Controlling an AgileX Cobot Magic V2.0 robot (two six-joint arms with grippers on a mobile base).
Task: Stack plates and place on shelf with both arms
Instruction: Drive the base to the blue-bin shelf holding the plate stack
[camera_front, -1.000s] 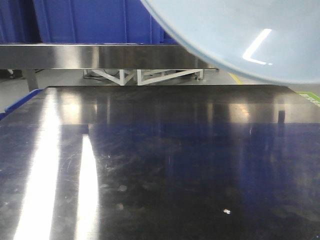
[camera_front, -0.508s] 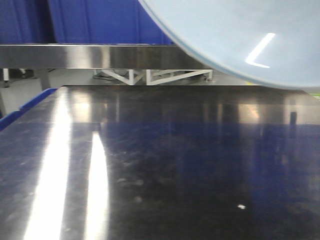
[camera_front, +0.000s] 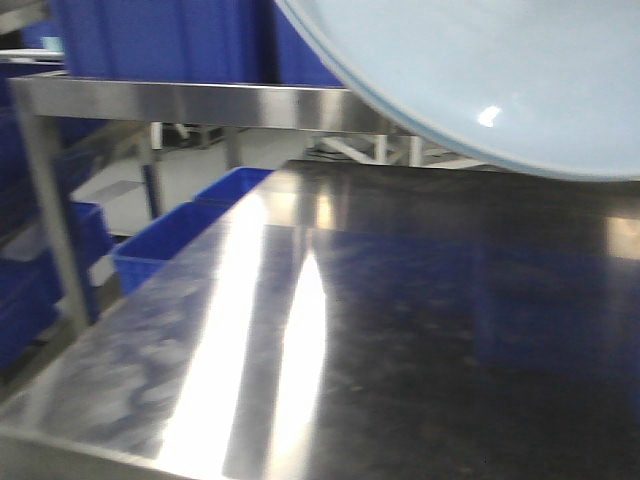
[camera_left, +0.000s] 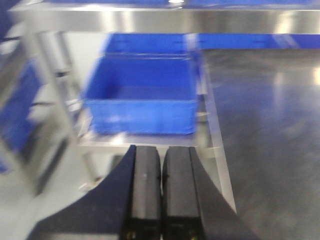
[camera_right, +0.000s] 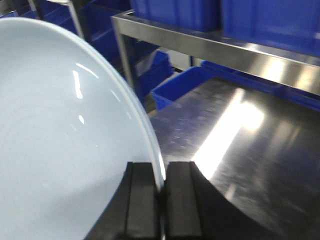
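The right claw (camera_right: 161, 177) pinches the plate (camera_right: 60, 140) by its rim (perhaps two stacked, hard to tell), raised above the table (camera_front: 400, 330) near the shelf (camera_front: 200, 102). The left claw (camera_left: 161, 165) is closed, empty.

Worktop (camera_front: 420, 330) open across whole surface. Shelf (camera_front: 200, 100) spans far edge; post (camera_front: 45, 200), blue crate (camera_front: 165, 240) off left side; plate (camera_front: 480, 70) overhangs upper right.

Your left pincer (camera_left: 161, 150) sits at the bottom of the view, its two black fingers pressed together with nothing between them. It hangs just left of the dark steel table (camera_left: 270, 125) edge. Beyond it and lower you see a blue plastic crate (camera_left: 142, 100). The brushed steel shelf (camera_left: 165, 20) crosses the top.
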